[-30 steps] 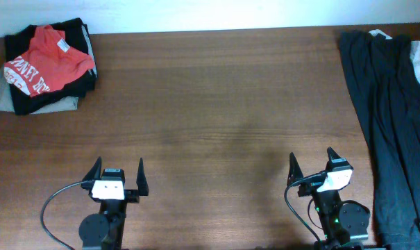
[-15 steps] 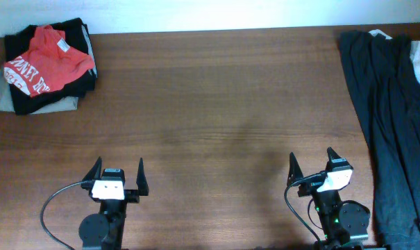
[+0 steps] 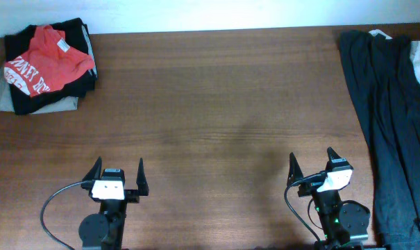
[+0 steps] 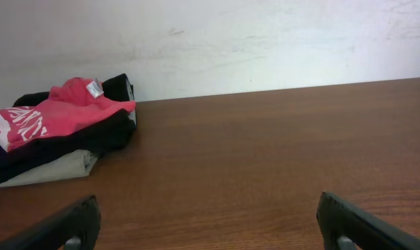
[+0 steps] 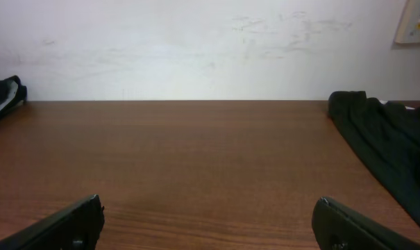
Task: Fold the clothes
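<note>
1. Two pincers are seen from overhead at the near edge of the table (image 3: 216, 104): the left gripper (image 3: 119, 163) and the right gripper (image 3: 311, 155), both spread fully wide and holding nothing. The orange-red T-shirt (image 3: 46, 59) is found crumpled on the black folded garments (image 3: 86, 78) at the far left corner, well apart from both and nearer the left one.
2. In the left wrist view the T-shirt (image 4: 64, 111) is seen ahead and leftward, beyond the open fingers (image 4: 71, 223). It is judged that only its top layer should be pinched, so the pile beneath is not dragged.
3. In the right wrist view empty, wide jaws are shown. The shirt is barely caught at the left edge, and the long dark grey garment (image 5: 383, 139) on the right is best left untouched.
</note>
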